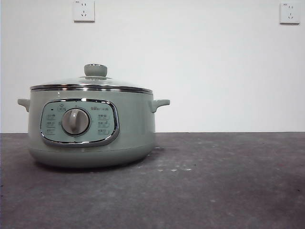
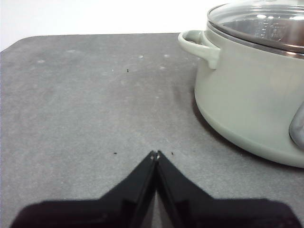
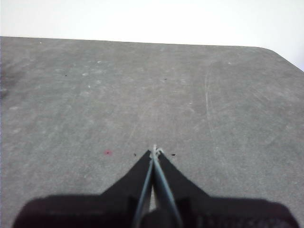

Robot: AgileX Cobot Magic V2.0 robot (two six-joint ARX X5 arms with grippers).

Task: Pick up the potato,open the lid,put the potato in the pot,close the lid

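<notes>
Sitting on the gray bench [image 1: 228, 191] is the green pot [image 1: 90, 129], and the glass lid [image 1: 93, 85] rests flat on top of it, with its round knob [image 1: 95, 70] sticking up. No potato shows in any view, so I cannot say where it is. Beside the pot the bench is bare gray, and two wall sockets [image 1: 84, 10] hang high behind the pot.

The left pincer [image 2: 155, 154] is pressed shut with nothing in it, and it hangs over the bench just beside the pot's small side handle [image 2: 199, 45]. The right pincer [image 3: 155, 151] is shut and holding nothing too, well away from the pot.

I think every step is done. What could go wrong? With no potato in sight, an arm might reach for nothing. The left pincer is near the pot, so a quick swing could bump the handle and push the pot. The knob is small and smooth, so a bad grab could let the lid slip and bang down.
</notes>
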